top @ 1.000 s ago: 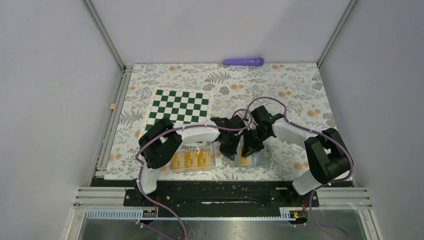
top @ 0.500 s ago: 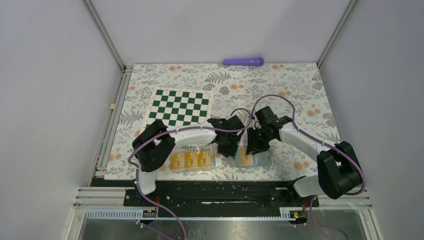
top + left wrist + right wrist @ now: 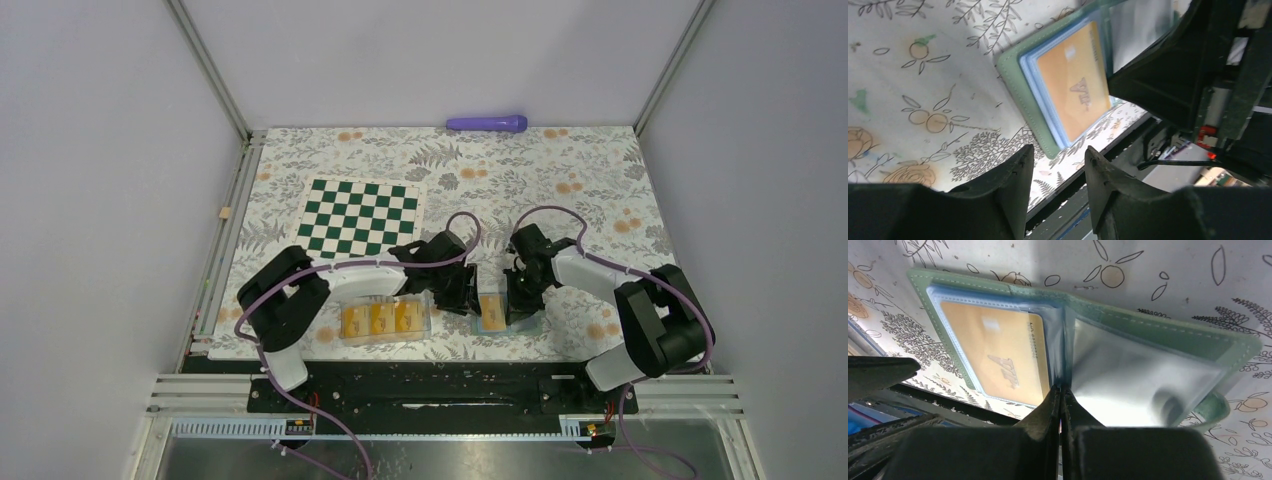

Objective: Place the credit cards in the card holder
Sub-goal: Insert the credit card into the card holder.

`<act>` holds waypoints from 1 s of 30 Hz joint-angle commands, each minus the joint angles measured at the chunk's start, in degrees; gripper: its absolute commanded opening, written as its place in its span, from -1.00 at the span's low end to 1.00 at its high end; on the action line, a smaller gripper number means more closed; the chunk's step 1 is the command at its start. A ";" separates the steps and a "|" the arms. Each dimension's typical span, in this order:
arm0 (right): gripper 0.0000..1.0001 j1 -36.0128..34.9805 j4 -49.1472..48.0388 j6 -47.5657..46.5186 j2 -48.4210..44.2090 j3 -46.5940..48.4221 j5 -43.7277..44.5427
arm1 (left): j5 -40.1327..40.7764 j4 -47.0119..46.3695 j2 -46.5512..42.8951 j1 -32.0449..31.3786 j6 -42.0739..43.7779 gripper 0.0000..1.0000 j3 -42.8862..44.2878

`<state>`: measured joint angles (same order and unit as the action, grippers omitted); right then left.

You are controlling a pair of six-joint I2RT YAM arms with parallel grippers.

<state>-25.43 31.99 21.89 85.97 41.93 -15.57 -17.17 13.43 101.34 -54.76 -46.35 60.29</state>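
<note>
1. At the right gripper (image 3: 1060, 400): closed tip to tip, pinching a clear plastic sleeve leaf (image 3: 1108, 370) at the fold of the open sage-green, oblong card holder (image 3: 1158, 327).
2. At the left gripper (image 3: 1058, 155): parted, empty, hovering just beside the holder's near corner.
3. Inside the sleeve left of the fold: 1 thin orange-yellow plastic credit card (image 3: 993, 357), lying flat and fully seated.
4. Near the holder, in the clear plastic box (image 3: 386, 340): more orange cards (image 3: 383, 318), 3 side by side.
5. Probably in hand: keeping a pocket open for card 2. Next: fetch with the left, line up the card's edge with the pocket mouth, and slide it in without buckling the leaf.
</note>
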 commanded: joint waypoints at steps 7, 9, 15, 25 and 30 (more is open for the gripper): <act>-1.00 0.21 -2.31 0.86 2.51 -1.48 -0.11 | -6.45 -13.17 3.64 0.93 -4.64 -0.22 -0.11; -1.00 0.21 -2.54 0.87 2.77 -1.50 -0.57 | -6.26 -12.78 4.67 0.95 -4.50 -0.22 0.38; -1.00 0.21 -2.58 0.79 3.07 -1.10 -1.27 | -4.14 -8.98 7.27 0.91 -3.14 -0.22 2.20; -1.00 0.21 -2.51 0.50 3.25 -0.80 -2.04 | -4.44 -8.61 7.32 0.85 -2.71 -0.43 3.63; -1.00 0.21 -2.30 0.41 2.78 -0.53 -2.44 | -0.36 -1.18 6.34 -0.34 0.50 -0.28 6.99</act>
<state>-24.73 31.81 22.37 86.91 41.98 -17.43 -21.28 8.23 108.75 -53.98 -48.80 62.98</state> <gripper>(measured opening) 0.014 0.322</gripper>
